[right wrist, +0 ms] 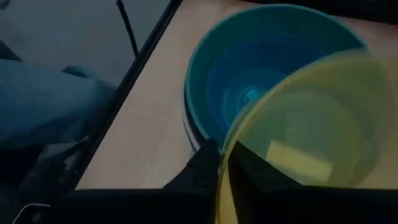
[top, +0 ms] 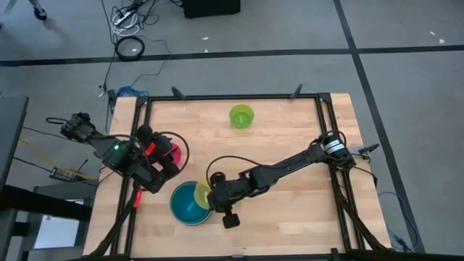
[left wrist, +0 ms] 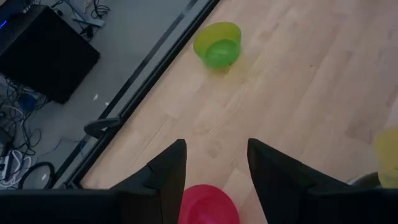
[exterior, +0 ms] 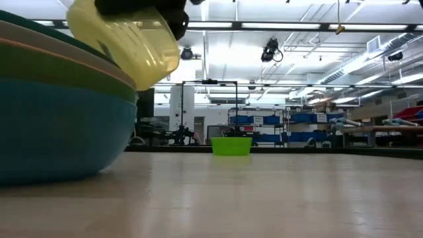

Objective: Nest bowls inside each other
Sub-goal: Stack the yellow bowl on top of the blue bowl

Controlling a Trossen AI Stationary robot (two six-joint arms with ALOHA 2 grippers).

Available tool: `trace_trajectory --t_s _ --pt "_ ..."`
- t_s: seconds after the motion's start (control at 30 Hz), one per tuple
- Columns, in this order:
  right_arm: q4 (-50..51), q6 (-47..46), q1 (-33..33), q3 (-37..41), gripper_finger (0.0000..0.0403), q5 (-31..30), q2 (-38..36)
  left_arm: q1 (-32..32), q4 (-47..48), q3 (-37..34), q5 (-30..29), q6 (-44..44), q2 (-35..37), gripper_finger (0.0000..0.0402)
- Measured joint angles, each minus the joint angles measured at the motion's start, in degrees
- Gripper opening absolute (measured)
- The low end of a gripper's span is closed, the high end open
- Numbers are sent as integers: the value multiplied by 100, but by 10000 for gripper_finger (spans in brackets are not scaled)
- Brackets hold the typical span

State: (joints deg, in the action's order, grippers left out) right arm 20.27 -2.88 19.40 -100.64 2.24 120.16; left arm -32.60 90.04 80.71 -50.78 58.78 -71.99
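Note:
A large teal bowl (top: 187,206) stands near the front left of the table, with a blue bowl (right wrist: 249,93) and other rims nested inside it. My right gripper (right wrist: 222,152) is shut on a yellow bowl (exterior: 125,43), which hangs tilted over the stack's right rim. At the table's left, my left gripper (left wrist: 214,163) stands open above a pink-red bowl (left wrist: 208,204); I cannot see it touch that bowl. A lime green bowl (top: 242,116) rests on its base at the far middle. My right gripper pinches the yellow bowl's rim (right wrist: 221,171), one finger (right wrist: 249,165) inside the bowl and one (right wrist: 202,171) outside. The fingers come slanting down from the table's right side. The bowl is lifted and tilted, its opening toward the gripper, above the teal stack (exterior: 59,132).
Black frame rails (top: 232,96) run along the far edge and both sides of the table. Bare wood lies between the lime green bowl (exterior: 231,146) and the stack. Cables and a dark box (left wrist: 43,56) lie on the floor beyond the far edge.

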Motion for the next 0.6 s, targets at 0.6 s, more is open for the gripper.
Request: trace_trajectory --t_s 0.6 --pt "540 628 20 -705 5 -717 -94 0 -2 -2 -5 0 5 179"
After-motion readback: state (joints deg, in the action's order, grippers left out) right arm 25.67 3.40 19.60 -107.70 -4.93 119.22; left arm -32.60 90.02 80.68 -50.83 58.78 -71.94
